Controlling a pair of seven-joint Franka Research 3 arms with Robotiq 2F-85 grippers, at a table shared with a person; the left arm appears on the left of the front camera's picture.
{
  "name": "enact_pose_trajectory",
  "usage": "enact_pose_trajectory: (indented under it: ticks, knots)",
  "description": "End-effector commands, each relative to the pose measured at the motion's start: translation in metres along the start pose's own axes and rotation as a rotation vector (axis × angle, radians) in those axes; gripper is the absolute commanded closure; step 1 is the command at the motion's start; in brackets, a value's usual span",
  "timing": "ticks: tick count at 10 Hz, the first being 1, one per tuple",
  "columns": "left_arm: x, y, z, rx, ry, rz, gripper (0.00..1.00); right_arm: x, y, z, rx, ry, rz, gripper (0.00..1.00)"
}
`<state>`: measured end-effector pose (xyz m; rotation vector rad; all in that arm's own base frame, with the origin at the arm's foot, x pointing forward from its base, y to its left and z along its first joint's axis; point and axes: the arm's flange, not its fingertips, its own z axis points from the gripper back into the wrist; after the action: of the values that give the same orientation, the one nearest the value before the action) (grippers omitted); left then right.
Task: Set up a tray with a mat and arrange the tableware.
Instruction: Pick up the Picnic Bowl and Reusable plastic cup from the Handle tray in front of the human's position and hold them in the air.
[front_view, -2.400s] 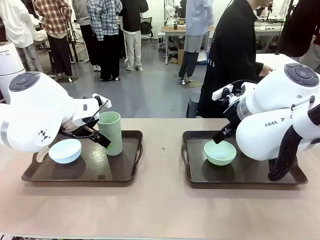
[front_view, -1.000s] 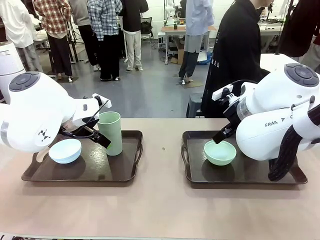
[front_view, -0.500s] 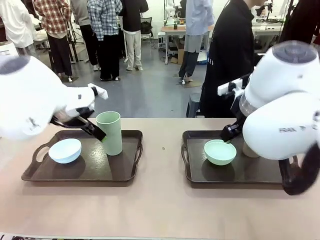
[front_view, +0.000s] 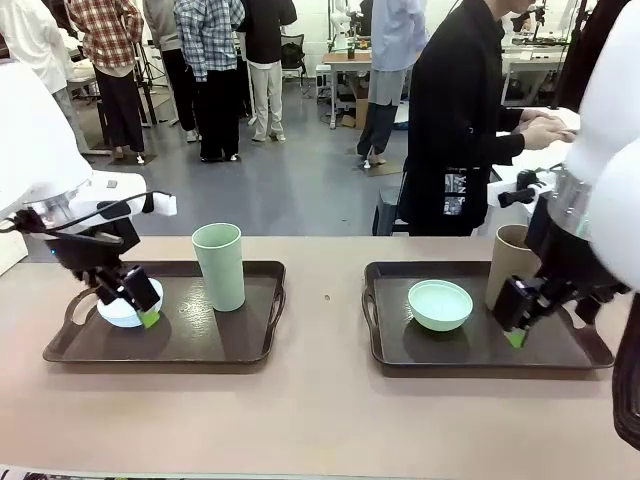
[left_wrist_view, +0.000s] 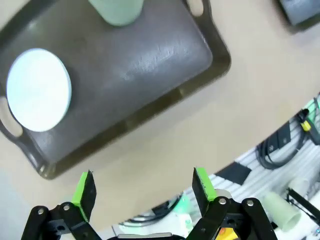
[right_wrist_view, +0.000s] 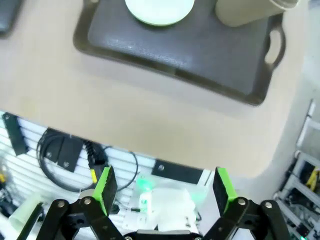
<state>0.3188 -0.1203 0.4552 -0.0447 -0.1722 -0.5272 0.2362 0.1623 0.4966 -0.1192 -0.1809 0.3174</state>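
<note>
Two dark trays sit on the table. The left tray (front_view: 250, 345) (left_wrist_view: 165, 55) carries a pale blue bowl (front_view: 112, 308) (left_wrist_view: 39, 89) and a light green cup (front_view: 220, 265) (left_wrist_view: 117, 9). On the right tray (front_view: 470, 350) (right_wrist_view: 210, 57) stand a mint green bowl (front_view: 440, 303) (right_wrist_view: 159, 10) and a brown-tan cup (front_view: 503, 262) (right_wrist_view: 247, 12). My left gripper (front_view: 135, 300) (left_wrist_view: 144, 185) hangs open in front of the blue bowl, holding nothing. My right gripper (front_view: 518, 320) (right_wrist_view: 162, 187) hangs open and empty, near the brown-tan cup. The mat is out of view.
A person in black (front_view: 460, 120) stands at the far side behind the right tray, hands off the table. Bare tan tabletop (front_view: 325, 300) lies between the trays and along the near edge. The wrist views show cables and clutter below the table's near edge.
Both arms have risen and swung back from over the trays toward the near side. Their grippers stay open and empty. The bowls and cups have not moved.
</note>
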Motion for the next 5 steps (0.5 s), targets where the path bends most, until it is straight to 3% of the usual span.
enact_pose_trajectory:
  ticks: [1,2,3,4,5]
  knots:
    - [-0.007,0.0,-0.007,-0.02,0.05,0.015,0.0,-0.009,-0.004,0.004,0.026,0.033,-0.008,0.0]
    - [0.015,0.004,0.016,-0.24,-0.099,0.005,0.0,0.028,-0.018,0.004,0.47,-0.115,0.103,0.0]
    - [0.004,0.03,0.047,-0.444,-0.318,0.061,0.0,0.034,-0.067,0.013,0.885,-0.254,0.037,0.0]
    - [-0.028,0.07,0.074,-0.617,-0.501,0.178,0.0,0.016,-0.12,0.015,1.09,-0.326,-0.105,0.0]
    - [-0.062,0.106,0.084,-0.718,-0.653,0.275,0.0,-0.012,-0.165,0.013,1.158,-0.418,-0.209,0.0]
